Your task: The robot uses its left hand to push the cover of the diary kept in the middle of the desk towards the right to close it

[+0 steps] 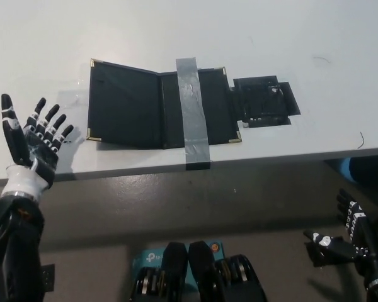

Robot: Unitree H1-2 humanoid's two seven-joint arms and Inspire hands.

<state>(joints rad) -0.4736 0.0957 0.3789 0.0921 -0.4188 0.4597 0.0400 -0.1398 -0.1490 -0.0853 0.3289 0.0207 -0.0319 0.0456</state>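
The black diary (157,107) lies open in the middle of the white desk (176,38), its right half held down by a strip of grey tape (193,113). Its left cover (123,106) lies nearly flat, gold corners showing. My left hand (33,145) is raised at the desk's front left edge, palm up and fingers spread, open, a short way left of the cover and not touching it. My right hand (354,236) hangs low at the bottom right, below the desk; it is open.
A patch of black tape (264,102) sticks to the desk just right of the diary. A clear tape strip (75,100) lies left of the cover. The desk's front edge (176,167) runs across the middle of the picture, with floor below.
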